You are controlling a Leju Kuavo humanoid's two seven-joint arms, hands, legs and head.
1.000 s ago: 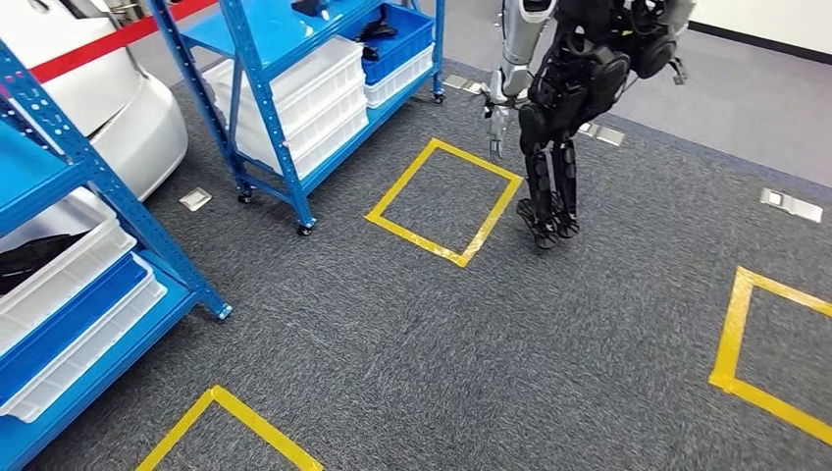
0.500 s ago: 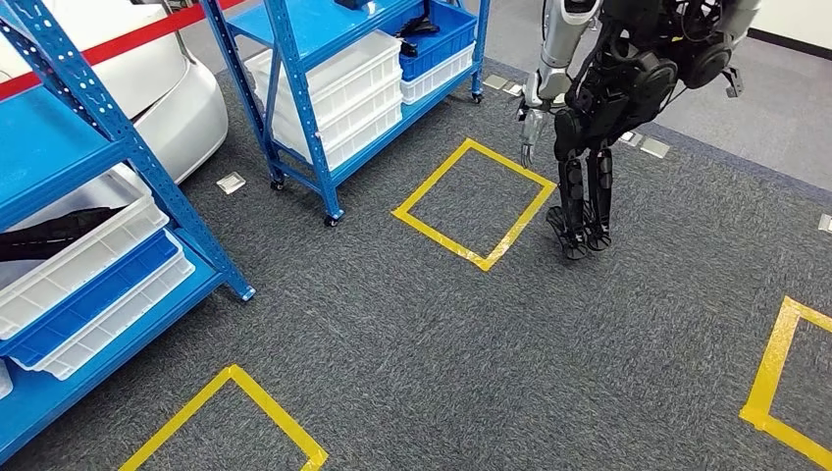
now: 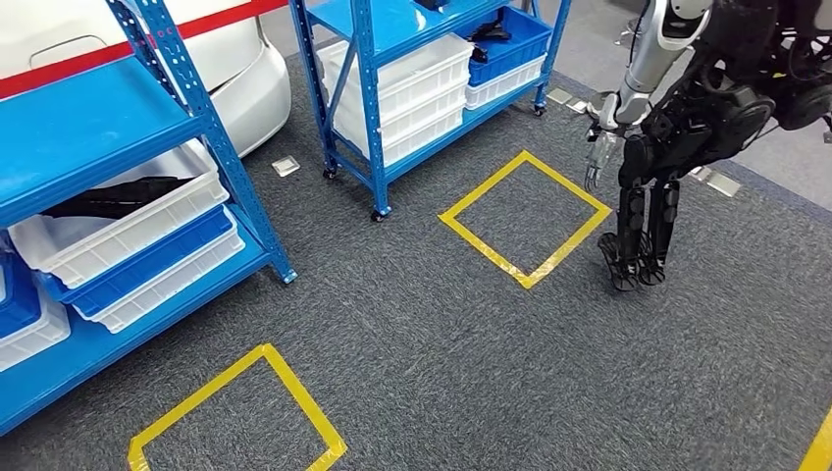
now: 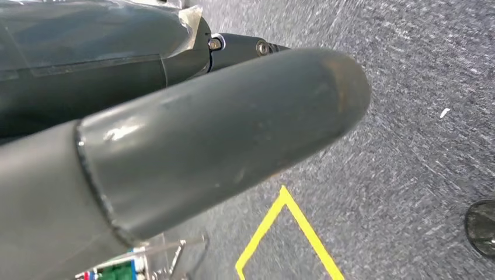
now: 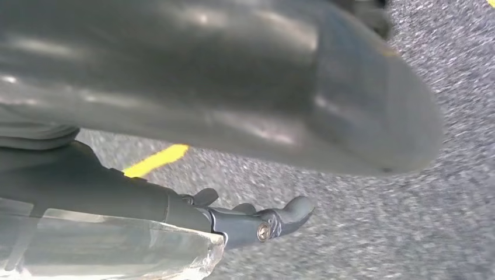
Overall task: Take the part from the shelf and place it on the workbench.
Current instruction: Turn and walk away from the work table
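A long black part (image 3: 116, 196) lies in a white bin (image 3: 147, 221) on the near blue shelf (image 3: 88, 128) at the left of the head view. More black parts (image 3: 488, 31) lie in a blue bin on the far blue shelf (image 3: 368, 98). My left hand (image 4: 192, 151) hangs over the grey carpet, its thick thumb close to the camera, and holds nothing. My right hand (image 5: 233, 111) also hangs above the carpet, with its dark fingers (image 5: 262, 224) stretched out and nothing in them.
Another humanoid robot (image 3: 677, 137) stands at the right beside a yellow taped square (image 3: 525, 211). A second yellow square (image 3: 235, 412) marks the carpet near me. A white car body (image 3: 250, 69) sits behind the shelves. Stacked white bins (image 3: 412, 88) fill the far shelf.
The whole picture has shifted right: the camera has turned left. More of the near shelf and its bin with the black part shows; the other robot sits further right in the picture.
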